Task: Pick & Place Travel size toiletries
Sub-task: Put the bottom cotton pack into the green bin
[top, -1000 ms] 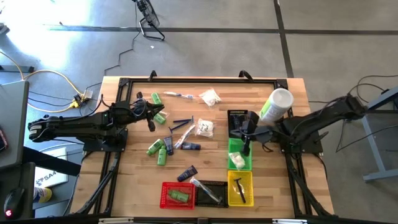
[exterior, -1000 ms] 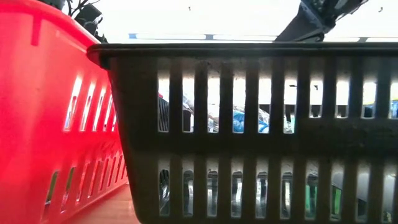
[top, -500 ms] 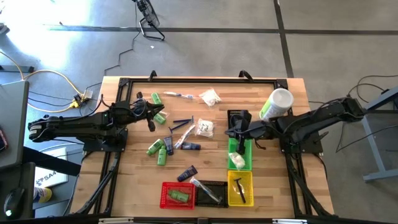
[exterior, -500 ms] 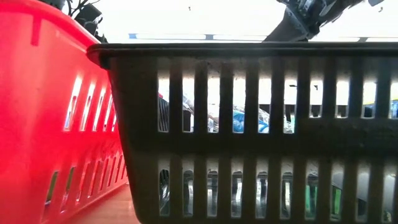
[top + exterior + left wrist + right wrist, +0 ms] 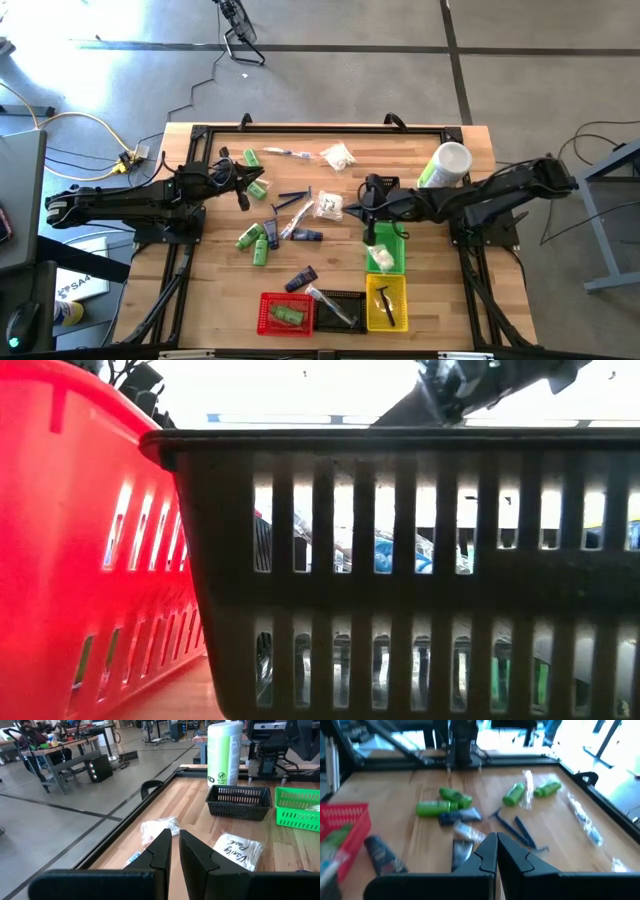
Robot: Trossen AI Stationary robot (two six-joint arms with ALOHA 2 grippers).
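Though pincer [image 5: 367, 213] shut, white pkt [image 5: 329, 206] just beside.

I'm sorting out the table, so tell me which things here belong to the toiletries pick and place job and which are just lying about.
Job:
green bottles
navy tube
white packets
wrapped toothbrush
blue razors
right pincer, shut

Lying about:
white canister
yellow cable

right gripper [image 5: 366, 208] | moved from over green basket [image 5: 385, 246] toward table centre
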